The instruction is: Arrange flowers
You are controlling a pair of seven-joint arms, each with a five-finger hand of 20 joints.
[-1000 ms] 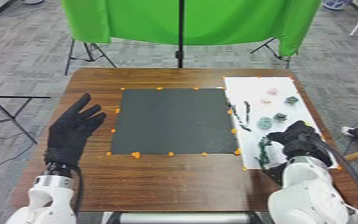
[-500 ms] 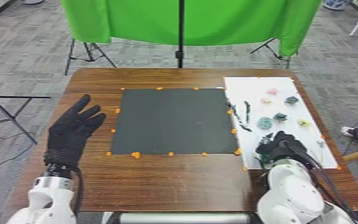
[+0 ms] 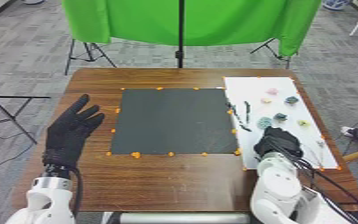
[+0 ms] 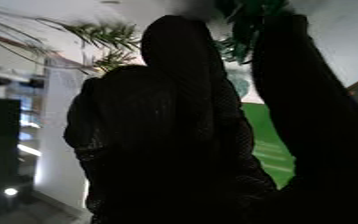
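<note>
Black-gloved R hand [image 3: 278, 142]: fingers nearly closed, dk-green leafy sprig [image 4: 245, 28] pinched at tips; may be dropped if only leaves gripped.

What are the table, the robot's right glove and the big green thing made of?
Table: brown wood, it seems, lightly glossy, with streaky grain. Right glove: dull black fabric, with a mesh-like weave. Green thing: probably matte cloth, because it hangs in folds, though thin plastic could look similar.
</note>
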